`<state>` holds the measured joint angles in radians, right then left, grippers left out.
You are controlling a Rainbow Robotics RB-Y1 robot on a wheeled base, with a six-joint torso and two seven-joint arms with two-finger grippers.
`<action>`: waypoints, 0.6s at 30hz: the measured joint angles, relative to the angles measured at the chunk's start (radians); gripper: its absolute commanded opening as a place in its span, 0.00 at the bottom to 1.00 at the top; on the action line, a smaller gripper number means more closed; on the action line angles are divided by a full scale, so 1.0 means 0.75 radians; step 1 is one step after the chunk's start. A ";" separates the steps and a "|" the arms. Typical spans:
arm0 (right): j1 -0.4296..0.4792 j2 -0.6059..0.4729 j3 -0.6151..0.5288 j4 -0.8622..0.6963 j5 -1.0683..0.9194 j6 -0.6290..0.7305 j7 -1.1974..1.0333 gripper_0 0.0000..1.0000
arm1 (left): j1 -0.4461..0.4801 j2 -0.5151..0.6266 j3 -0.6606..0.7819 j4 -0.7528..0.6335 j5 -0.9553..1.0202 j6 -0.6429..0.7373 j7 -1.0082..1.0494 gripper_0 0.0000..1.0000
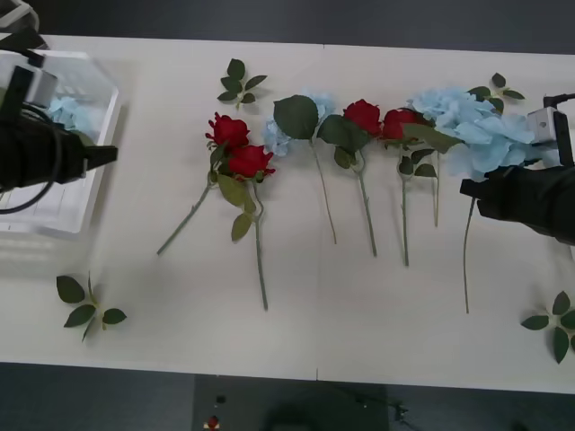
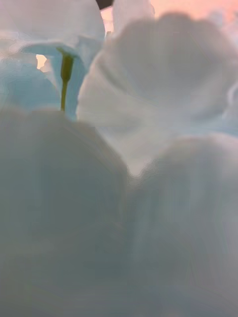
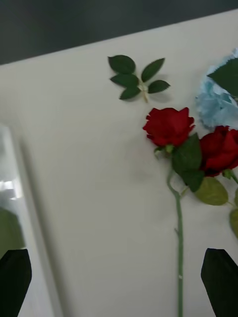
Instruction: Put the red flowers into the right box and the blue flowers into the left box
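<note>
Right claw (image 1: 469, 187) pressed into blue flowers (image 1: 485, 135), grip closed. Best clamped low on stem, lifted clear. Left claw (image 1: 110, 154) released, beside left box (image 1: 108, 108).

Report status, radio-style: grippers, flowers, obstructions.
Left gripper open beside left box. Right gripper at blue flowers. Red flowers on table. No obstructions visible.
</note>
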<state>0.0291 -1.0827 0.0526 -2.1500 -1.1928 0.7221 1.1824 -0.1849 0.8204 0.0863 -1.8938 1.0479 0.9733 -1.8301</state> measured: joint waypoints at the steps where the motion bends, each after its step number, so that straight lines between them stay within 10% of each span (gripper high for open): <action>1: 0.018 0.012 -0.025 -0.037 -0.025 0.000 0.092 0.00 | -0.029 -0.020 -0.061 0.019 -0.020 0.000 0.000 1.00; 12: 0.033 0.140 -0.110 -0.140 -0.754 0.066 0.896 0.00 | -0.204 -0.236 -0.486 0.242 -0.070 -0.233 -0.010 1.00; 18: -0.011 0.140 -0.110 -0.140 -0.976 0.154 1.095 0.00 | -0.102 -0.242 -0.321 0.250 0.467 -0.139 -0.584 1.00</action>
<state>0.0208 -0.9777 -0.0300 -2.2547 -1.9251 0.8373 2.0039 -0.2614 0.6387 -0.1544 -1.7062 1.3983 0.8691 -2.2678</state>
